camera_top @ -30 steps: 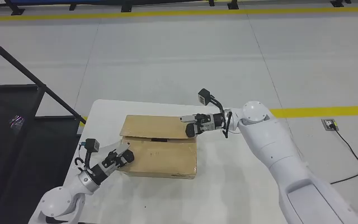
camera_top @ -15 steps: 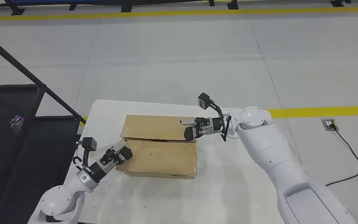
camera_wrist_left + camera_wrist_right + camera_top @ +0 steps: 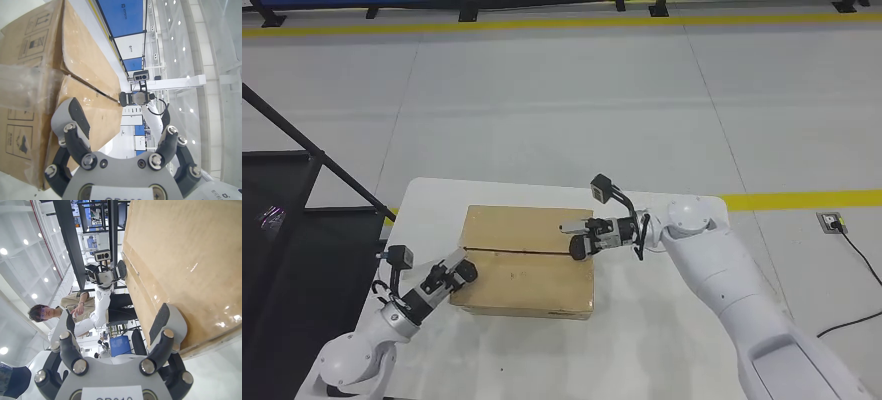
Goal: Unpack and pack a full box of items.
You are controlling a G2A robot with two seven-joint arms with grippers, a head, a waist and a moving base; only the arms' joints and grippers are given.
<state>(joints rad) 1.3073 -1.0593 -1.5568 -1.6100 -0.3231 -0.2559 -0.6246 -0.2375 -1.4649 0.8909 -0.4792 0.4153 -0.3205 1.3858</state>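
One closed cardboard box (image 3: pixel 527 280), two sets of wide-spread jaws at opposite ends.

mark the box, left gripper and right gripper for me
box (image 3: pixel 532 285): top view, on its near top flap.
left gripper (image 3: pixel 462 271): top view, midway between its fingertips, at the box's end.
right gripper (image 3: pixel 575 240): top view, midway between its fingertips, by the flap seam.

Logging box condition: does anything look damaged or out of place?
Yes. Clear tape hangs loose and crumpled over the end of the cardboard box near the left gripper, and the flap seam gapes unevenly there.
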